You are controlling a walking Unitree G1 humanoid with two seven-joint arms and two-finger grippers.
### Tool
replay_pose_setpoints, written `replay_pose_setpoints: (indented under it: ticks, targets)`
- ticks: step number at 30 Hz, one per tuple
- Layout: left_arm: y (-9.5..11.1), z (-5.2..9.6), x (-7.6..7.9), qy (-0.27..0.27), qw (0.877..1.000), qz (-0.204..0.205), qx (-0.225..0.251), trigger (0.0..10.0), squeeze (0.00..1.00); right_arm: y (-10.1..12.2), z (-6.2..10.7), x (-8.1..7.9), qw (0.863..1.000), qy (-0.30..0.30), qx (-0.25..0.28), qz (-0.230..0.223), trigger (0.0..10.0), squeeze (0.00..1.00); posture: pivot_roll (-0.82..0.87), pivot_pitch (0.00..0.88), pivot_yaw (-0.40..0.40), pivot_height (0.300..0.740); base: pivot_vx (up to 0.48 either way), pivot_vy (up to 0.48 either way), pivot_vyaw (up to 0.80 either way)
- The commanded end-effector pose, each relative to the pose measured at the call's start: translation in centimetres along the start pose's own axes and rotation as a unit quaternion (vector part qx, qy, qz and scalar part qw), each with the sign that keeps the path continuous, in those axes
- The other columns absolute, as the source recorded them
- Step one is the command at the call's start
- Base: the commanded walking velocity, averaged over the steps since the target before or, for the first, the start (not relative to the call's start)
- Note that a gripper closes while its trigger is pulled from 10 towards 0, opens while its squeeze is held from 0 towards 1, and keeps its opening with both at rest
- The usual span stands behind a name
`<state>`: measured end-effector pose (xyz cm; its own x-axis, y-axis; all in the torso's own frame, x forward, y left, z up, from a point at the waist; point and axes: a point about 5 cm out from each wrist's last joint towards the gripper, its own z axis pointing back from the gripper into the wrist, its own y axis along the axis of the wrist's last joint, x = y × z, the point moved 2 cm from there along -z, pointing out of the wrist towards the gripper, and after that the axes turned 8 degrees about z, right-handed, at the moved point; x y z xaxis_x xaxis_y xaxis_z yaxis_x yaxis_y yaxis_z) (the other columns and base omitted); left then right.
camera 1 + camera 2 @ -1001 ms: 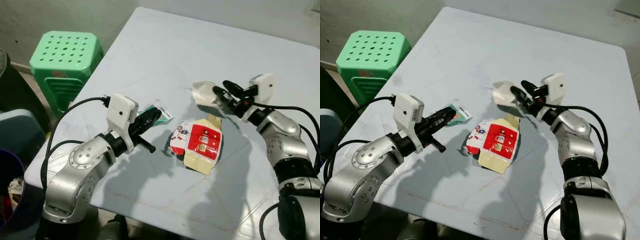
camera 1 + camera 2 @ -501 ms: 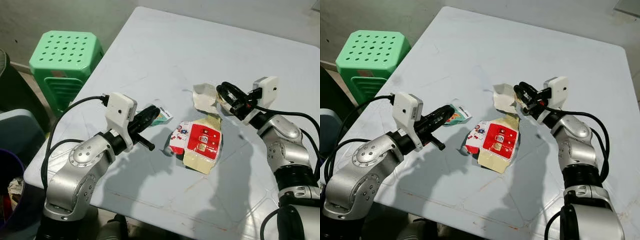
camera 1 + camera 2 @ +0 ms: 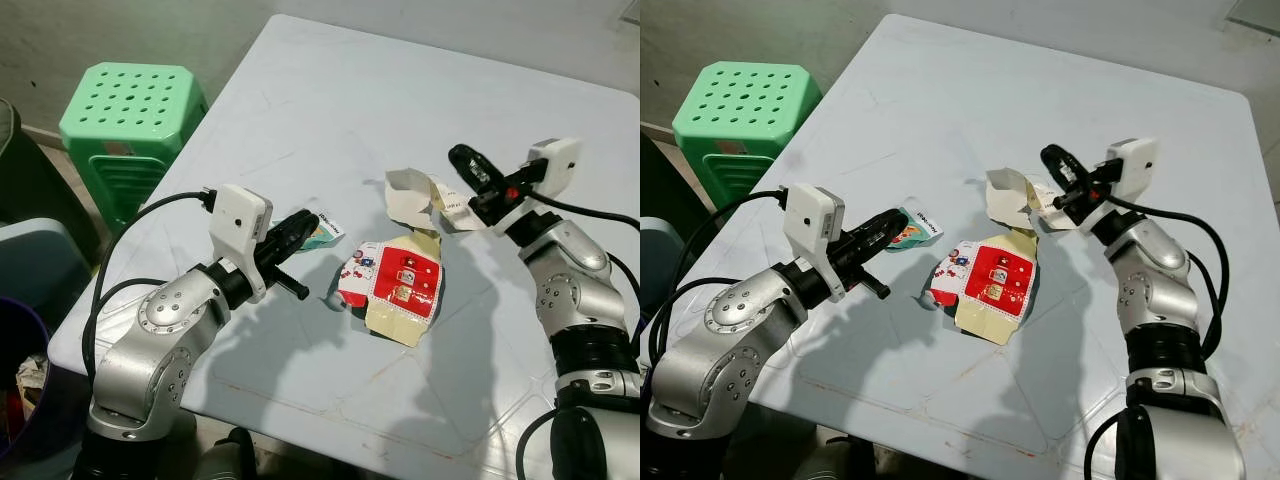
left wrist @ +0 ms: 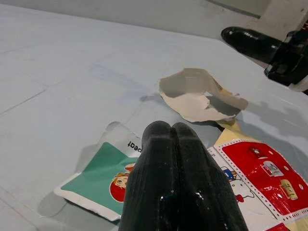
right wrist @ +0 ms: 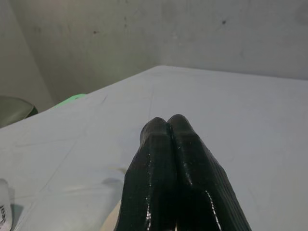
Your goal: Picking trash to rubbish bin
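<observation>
Three pieces of trash lie on the pale blue table (image 3: 330, 90). A green and white wrapper (image 3: 325, 234) is under the tip of my left gripper (image 3: 305, 222), whose fingers are shut and hover just over it (image 4: 103, 180). To its right lies a flattened red and cream carton (image 3: 400, 285). Beyond that sits a torn, curled cream paper (image 3: 410, 197). My right gripper (image 3: 460, 155) is shut with nothing in it and is raised a little above the right edge of that paper.
A green plastic stool (image 3: 130, 120) stands left of the table. A dark bin (image 3: 18, 370) with rubbish in it sits at the lower left, beside a grey-blue container (image 3: 35, 265). The table's front edge runs well below the carton.
My right gripper has lifted up and to the right, off the cream paper, which stays on the table. The left gripper has hardly moved.
</observation>
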<state>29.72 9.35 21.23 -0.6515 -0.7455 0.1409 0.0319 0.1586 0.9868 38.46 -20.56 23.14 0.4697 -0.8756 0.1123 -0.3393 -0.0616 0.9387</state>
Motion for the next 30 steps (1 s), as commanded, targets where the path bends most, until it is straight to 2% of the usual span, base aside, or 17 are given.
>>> replay_pose_setpoints:
  ticks: [1, 2, 3, 7, 13, 17, 30]
  targets:
    - [0.0, -0.1, 0.1, 0.0, 1.0, -0.002, 0.001, 10.0, 0.0, 0.5, 0.2, 0.5, 1.0, -0.004, 0.001, 0.007, 0.0, 0.0, -0.08, 0.269, -0.089, 0.74, 0.0, 0.0, 0.0]
    - [0.1, -0.1, 0.1, 0.0, 1.0, -0.002, 0.002, 10.0, 0.0, 0.4, 0.2, 0.4, 1.0, -0.003, -0.003, 0.007, 0.0, 0.0, -0.08, 0.269, -0.089, 0.74, 0.0, 0.0, 0.0]
    - [0.1, -0.1, 0.1, 0.0, 1.0, -0.002, 0.002, 10.0, 0.0, 0.2, 0.2, 0.4, 1.0, -0.001, -0.011, 0.007, 10.0, 1.0, -0.08, 0.268, -0.089, 0.74, 0.0, 0.0, 0.0]
    - [0.1, -0.1, 0.0, 0.001, 1.0, -0.003, 0.004, 10.0, 0.0, -0.1, 0.2, 0.3, 1.0, 0.004, -0.022, 0.004, 10.0, 1.0, -0.08, 0.267, -0.089, 0.74, 0.0, 0.0, 0.0]
    - [0.4, -0.2, 0.0, -0.001, 1.0, -0.003, 0.006, 10.0, 0.0, -0.8, -0.2, 0.0, 0.997, 0.029, -0.063, 0.031, 10.0, 1.0, -0.08, 0.268, -0.09, 0.74, 0.0, 0.0, 0.0]
    - [0.1, -0.2, 0.7, -0.026, 1.0, -0.01, -0.003, 10.0, 0.0, -0.9, -0.6, -0.2, 0.993, 0.064, -0.09, 0.051, 10.0, 1.0, -0.08, 0.269, -0.089, 0.74, 0.0, 0.0, 0.0]
    - [0.1, -0.7, 0.9, -0.044, 0.999, -0.017, -0.008, 10.0, 0.0, -1.3, -0.7, -0.6, 0.983, 0.116, -0.123, 0.07, 10.0, 1.0, -0.09, 0.267, -0.067, 0.74, 0.0, 0.0, 0.0]
